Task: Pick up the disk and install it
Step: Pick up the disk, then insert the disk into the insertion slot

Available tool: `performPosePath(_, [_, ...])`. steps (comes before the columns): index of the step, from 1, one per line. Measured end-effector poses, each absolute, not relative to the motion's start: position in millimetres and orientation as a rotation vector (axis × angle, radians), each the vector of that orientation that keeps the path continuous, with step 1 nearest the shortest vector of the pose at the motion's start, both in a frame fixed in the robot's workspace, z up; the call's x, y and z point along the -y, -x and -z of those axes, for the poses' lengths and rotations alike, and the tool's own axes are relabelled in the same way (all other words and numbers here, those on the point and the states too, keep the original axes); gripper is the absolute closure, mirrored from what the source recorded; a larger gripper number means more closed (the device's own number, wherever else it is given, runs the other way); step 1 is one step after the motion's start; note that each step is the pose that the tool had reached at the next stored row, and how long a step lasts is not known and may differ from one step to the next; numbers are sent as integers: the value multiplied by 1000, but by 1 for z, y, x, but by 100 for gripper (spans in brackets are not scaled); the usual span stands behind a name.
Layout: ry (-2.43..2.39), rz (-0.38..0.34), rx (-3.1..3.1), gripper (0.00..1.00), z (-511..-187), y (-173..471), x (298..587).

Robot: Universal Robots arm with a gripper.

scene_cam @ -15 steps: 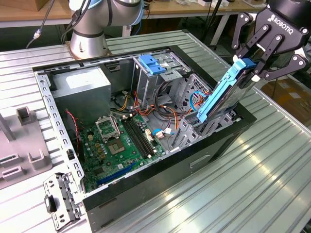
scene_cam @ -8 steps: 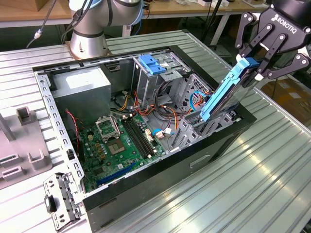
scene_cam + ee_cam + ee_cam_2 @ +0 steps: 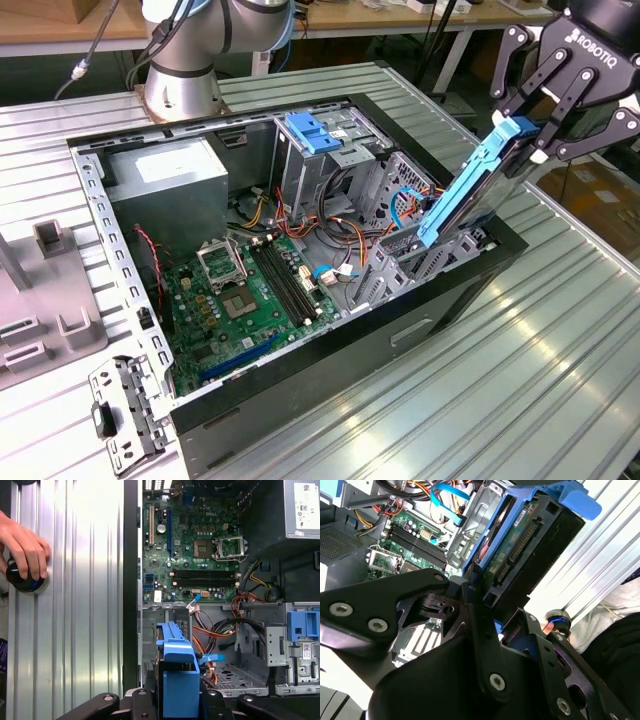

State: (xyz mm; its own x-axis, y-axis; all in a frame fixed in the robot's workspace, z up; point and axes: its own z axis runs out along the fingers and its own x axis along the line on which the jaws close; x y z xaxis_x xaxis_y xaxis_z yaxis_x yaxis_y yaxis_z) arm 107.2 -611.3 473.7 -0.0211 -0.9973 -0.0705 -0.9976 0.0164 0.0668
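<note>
My gripper is shut on the upper end of the disk, a dark drive in a blue plastic carrier. The disk stands tilted, and its lower end reaches into the metal bay at the side of the open computer case toward the exterior view's right. In the second wrist view the disk shows its green board and connector edge, clamped between the black fingers. In the first wrist view the blue carrier sits between the fingers above the bay.
Inside the case lie a green motherboard, a grey power-supply box, a blue-topped drive cage and loose cables. A person's hand holds a black knob on the ribbed table. Grey fixtures and a metal bracket sit at the exterior view's left.
</note>
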Motion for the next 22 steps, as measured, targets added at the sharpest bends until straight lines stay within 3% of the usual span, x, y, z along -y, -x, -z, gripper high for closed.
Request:
performPosePath(12, [2196, -155, -2238, 63, -474, -116, 611])
performPosePath(16, [2167, -80, -2204, 63, -473, -116, 611])
performPosePath(22, [2165, -74, -2200, 63, -473, -116, 611])
